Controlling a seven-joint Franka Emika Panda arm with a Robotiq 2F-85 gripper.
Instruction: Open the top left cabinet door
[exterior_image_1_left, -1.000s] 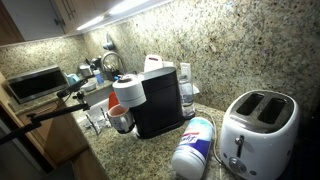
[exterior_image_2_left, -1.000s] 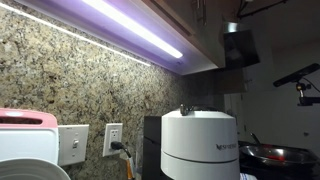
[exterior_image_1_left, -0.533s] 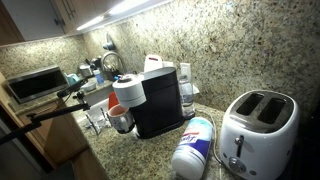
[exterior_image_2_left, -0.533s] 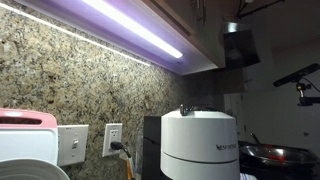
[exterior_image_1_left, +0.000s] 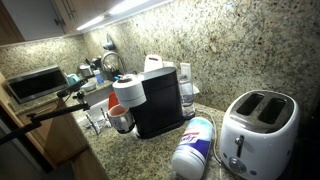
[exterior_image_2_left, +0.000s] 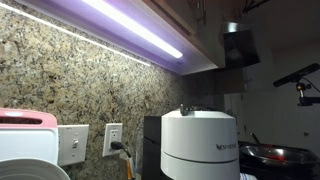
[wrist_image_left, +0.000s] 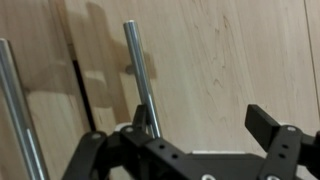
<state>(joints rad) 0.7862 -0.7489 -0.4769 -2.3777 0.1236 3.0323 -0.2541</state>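
Note:
The top left cabinet door is a wood-toned upper door at the top left in an exterior view, with a dark seam on its right edge. My gripper shows only in the wrist view. It is open, close to a wood-toned door face. A vertical metal bar handle runs down beside and behind its left finger; the right finger stands free. A second bar handle is at the left, past a dark seam. I cannot tell which door this face is.
On the granite counter stand a white toaster, a black coffee machine, a lying wipes canister and a toaster oven. A light strip runs under the cabinets above a white appliance and a wall outlet.

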